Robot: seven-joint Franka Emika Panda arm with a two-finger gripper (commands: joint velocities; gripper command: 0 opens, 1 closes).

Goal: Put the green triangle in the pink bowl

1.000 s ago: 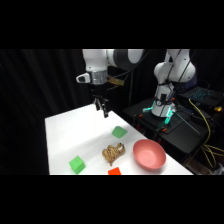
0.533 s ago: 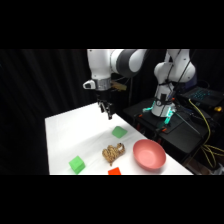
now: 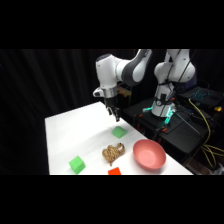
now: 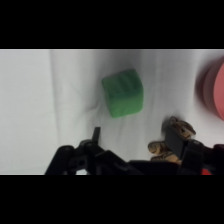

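The green triangle (image 3: 119, 132) lies flat on the white table, a dull green block near the far right edge; in the wrist view the green triangle (image 4: 122, 93) sits just ahead of the fingers. My gripper (image 3: 114, 113) hangs above it and slightly to its left. In the wrist view the gripper (image 4: 135, 136) is open, its two fingers apart with nothing between them. The pink bowl (image 3: 149, 153) stands to the front right of the triangle, and only the rim of the pink bowl (image 4: 214, 87) shows at the wrist view's right edge.
A brown knotted object (image 3: 113, 152) lies between the triangle and the table's front, also partly behind my right finger (image 4: 175, 136). A lime-green cube (image 3: 76, 164) and a red-orange block (image 3: 114, 172) sit near the front edge. A second arm (image 3: 167, 85) stands behind on the right.
The arm has swung to the right and toward the green triangle, bringing the gripper from over the table's middle to just above the block.
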